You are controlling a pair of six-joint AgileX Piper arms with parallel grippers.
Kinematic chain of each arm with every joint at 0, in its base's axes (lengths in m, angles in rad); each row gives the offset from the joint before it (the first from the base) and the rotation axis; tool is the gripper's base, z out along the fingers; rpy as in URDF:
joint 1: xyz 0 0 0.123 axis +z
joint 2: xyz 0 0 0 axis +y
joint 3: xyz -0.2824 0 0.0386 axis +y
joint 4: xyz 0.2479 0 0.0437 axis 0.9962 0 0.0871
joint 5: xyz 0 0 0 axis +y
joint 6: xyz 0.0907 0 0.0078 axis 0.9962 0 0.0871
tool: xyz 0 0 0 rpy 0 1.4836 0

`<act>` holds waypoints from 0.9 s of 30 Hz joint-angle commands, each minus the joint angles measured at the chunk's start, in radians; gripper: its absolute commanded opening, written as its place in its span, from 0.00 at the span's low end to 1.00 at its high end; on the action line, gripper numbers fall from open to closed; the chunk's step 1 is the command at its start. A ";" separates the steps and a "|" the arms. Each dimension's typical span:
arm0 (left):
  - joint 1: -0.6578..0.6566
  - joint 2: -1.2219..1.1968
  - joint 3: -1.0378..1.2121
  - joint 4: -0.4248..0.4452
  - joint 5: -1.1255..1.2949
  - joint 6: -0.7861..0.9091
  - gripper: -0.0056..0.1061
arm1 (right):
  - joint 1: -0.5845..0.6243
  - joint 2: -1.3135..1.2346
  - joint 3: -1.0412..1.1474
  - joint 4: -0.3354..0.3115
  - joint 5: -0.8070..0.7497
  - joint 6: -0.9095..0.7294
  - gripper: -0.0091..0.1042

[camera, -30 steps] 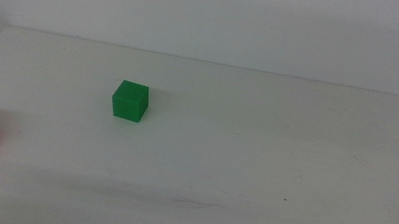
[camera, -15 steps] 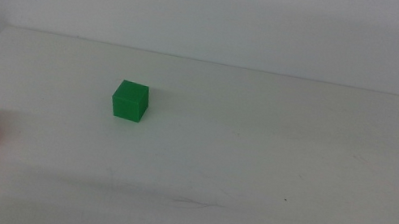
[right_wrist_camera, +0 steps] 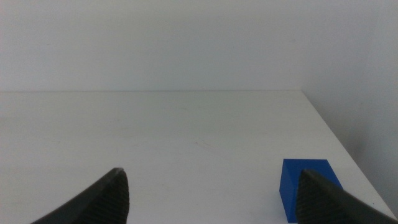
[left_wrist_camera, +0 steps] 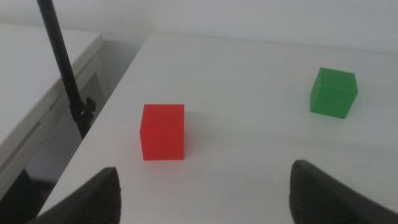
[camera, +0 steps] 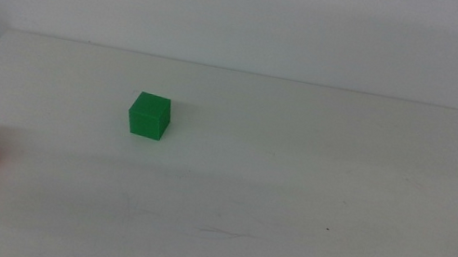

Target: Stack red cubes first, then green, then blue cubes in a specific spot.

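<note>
**Three cubes lie apart on the tabletop; stacking has not begun.**
The red cube [left_wrist_camera: 163, 132] sits near the tabletop [camera: 294, 187] edge, well apart from the green cube [left_wrist_camera: 334, 92]; the blue cube [right_wrist_camera: 308, 186] lies far beyond the green one. The left gripper [left_wrist_camera: 205, 190], jaws wide, faces the red cube, probably because red goes first; its dark shape has grown in the middle view. The right gripper [right_wrist_camera: 214, 196] waits near blue, jaws wide.

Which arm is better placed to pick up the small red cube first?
Left. The small red cube lies just ahead of the open left gripper, while the right gripper faces the blue cube.
</note>
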 commanded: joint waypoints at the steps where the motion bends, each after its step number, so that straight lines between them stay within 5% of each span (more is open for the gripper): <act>1: -0.001 0.136 -0.160 -0.011 0.034 -0.011 0.87 | -0.006 -0.023 -0.018 -0.008 -0.076 -0.013 0.91; 14: -0.001 0.648 -0.763 0.048 0.676 -0.010 0.87 | -0.006 -0.023 -0.018 -0.008 -0.076 -0.013 0.91; 27: 0.089 1.069 -1.056 0.007 0.830 0.088 0.87 | -0.006 -0.023 -0.018 -0.008 -0.076 -0.013 0.91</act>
